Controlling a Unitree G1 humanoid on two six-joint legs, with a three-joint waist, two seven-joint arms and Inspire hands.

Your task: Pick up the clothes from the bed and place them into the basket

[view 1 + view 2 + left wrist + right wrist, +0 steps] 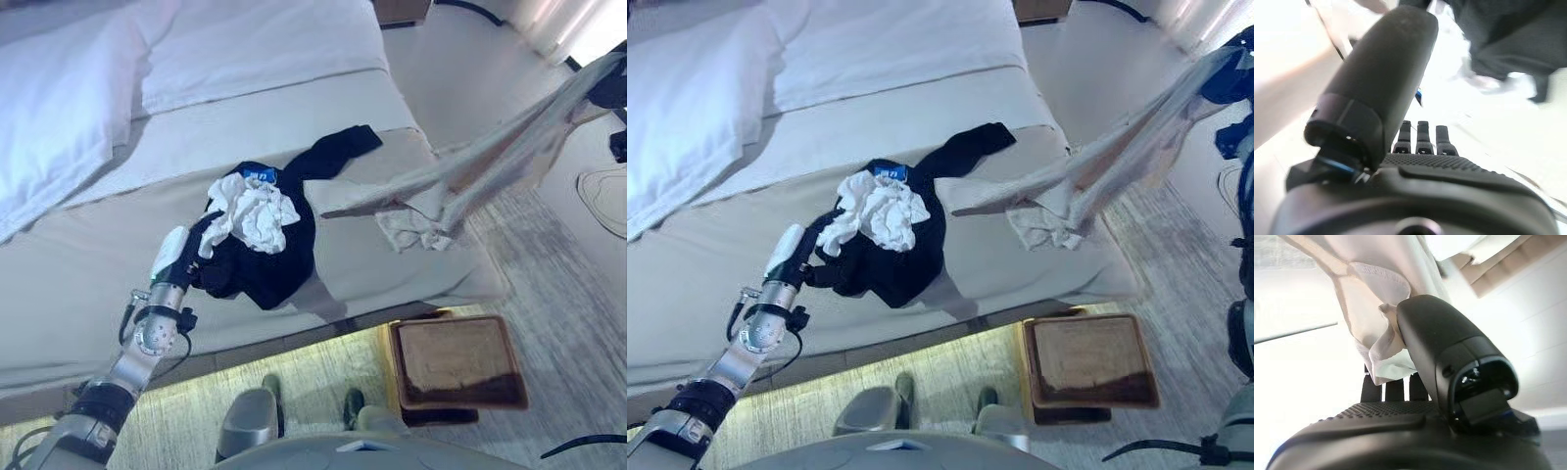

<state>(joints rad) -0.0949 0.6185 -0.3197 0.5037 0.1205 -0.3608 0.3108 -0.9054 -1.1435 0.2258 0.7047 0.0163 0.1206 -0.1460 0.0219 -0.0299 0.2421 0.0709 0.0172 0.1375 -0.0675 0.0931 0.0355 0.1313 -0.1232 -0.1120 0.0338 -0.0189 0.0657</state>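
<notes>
Mid-transfer, seemingly: right hand (1449,382) clamped on a long beige cloth garment (490,162), raised off the pale bed (88,255), tail end trailing over its edge. Left hand (174,257) beside the black-and-white clothes heap (257,235), fingers straight. Next: swing toward the brown square basket (456,362) on open floor, clearing the mattress corner.

R robot hand (609,86) cut by frame edge, L fingertips (201,279) above black garment's edge

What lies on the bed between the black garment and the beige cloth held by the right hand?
Only bare bed cover, in both eye views; black garment, beige cloth, right hand.
</notes>
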